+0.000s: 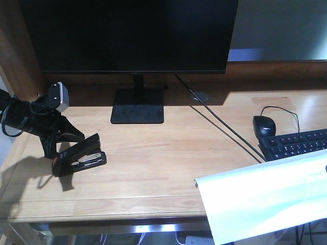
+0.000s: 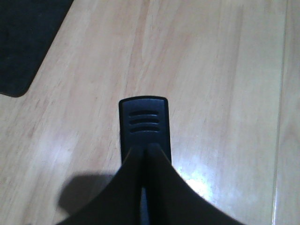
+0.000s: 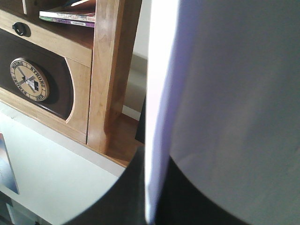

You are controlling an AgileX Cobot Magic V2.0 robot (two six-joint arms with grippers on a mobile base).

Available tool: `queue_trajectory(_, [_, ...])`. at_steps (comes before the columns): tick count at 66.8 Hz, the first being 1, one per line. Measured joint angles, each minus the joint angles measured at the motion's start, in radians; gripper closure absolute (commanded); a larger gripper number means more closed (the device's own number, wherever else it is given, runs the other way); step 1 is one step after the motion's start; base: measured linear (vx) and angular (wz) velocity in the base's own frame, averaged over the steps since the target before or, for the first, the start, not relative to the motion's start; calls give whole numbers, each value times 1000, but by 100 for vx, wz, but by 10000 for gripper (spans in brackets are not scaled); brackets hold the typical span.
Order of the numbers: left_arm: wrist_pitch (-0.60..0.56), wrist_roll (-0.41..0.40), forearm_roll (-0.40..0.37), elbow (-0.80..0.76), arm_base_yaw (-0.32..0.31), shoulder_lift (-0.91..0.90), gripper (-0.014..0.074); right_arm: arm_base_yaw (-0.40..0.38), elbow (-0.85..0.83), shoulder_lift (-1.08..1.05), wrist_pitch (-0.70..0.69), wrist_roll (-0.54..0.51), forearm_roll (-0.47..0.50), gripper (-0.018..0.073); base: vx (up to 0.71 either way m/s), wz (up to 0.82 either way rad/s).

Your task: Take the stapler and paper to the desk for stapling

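Placing both gently matters; left gripper [image 2: 144,164] clamps the stapler [image 1: 84,153] low at the left of the desk [image 1: 168,153]; right gripper [image 3: 150,197] pinches the paper [image 1: 265,196], overhanging the front-right edge; lay it flat, near the stapler.

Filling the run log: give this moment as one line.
left gripper: shut on stapler, left side of desk | right gripper: shut on paper, over desk's front-right edge | stapling: not yet begun

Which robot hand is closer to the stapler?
Left. The left gripper is clamped right on the stapler at the left side of the desk. The right gripper is pinching the paper, which is over by the desk's right front corner.
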Motion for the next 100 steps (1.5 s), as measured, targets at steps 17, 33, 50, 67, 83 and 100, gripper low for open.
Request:
queue_trajectory(17, [0, 0, 0, 0, 0, 0, 603, 0, 0, 0, -21, -6, -83, 564, 0, 0])
queue_trajectory(33, [0, 0, 0, 0, 0, 0, 603, 0, -128, 48, -34, 63, -508, 564, 0, 0])
queue_trajectory(50, [0, 0, 0, 0, 0, 0, 603, 0, -379, 273, -37, 115, -973, 564, 0, 0])
queue_trajectory(67, [0, 0, 0, 0, 0, 0, 603, 0, -574, 564, -157, 74, -1098, 564, 0, 0])
queue_trajectory(83, [0, 0, 0, 0, 0, 0, 603, 1, -708, 850, -370, 2, -1116, 564, 0, 0])
queue_trajectory(100, [0, 0, 0, 0, 0, 0, 603, 121, -840, 1101, -315, -14, -1117, 564, 0, 0])
